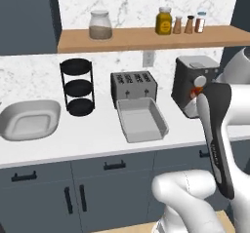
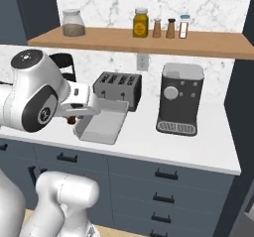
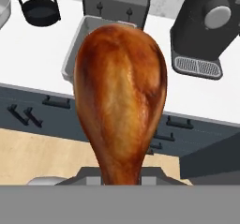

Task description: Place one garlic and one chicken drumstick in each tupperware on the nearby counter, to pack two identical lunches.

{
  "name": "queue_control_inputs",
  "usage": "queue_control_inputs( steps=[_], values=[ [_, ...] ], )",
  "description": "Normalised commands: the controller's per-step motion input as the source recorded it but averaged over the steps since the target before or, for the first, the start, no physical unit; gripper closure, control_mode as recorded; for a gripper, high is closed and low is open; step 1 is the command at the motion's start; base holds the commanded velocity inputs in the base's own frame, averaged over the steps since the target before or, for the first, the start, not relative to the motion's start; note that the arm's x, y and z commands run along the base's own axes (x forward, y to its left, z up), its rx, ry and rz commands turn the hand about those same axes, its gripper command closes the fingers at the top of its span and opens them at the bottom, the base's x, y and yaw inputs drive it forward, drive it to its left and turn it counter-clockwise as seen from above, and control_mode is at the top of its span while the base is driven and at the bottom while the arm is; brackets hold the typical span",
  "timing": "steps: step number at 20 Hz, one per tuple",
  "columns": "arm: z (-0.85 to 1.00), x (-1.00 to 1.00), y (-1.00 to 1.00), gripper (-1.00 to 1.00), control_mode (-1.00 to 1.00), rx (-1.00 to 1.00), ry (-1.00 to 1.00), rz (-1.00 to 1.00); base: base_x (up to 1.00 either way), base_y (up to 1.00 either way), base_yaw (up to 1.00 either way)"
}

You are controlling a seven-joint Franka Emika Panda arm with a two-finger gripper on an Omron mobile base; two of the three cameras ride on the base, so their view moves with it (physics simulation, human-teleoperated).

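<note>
Left base view: rectangular tupperware (image 1: 141,121) sitting on counter (image 1: 97,142) before toaster (image 1: 133,87); oval tupperware (image 1: 29,120) lying far left

Right base view: arm blocking tray's left part

Hand view: end effector (image 3: 121,175) clamping shut on chicken drumstick (image 3: 120,96) at thin end, plump end hanging in air over counter edge before rectangular tupperware
</note>
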Motion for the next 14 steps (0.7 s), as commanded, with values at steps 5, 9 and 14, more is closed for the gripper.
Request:
queue_control_inputs(
  steps=[5,9,14],
  values=[
    [0.00,0.00,0.00,1.00,1.00,0.00,0.00,0.00,0.49,0.00,-0.04],
    [0.00,0.00,0.00,1.00,1.00,0.00,0.00,0.00,0.50,0.39,0.00],
    [-0.11,0.11,0.01,1.00,-1.00,0.03,0.05,0.00,0.50,0.16,0.00]
  ],
)
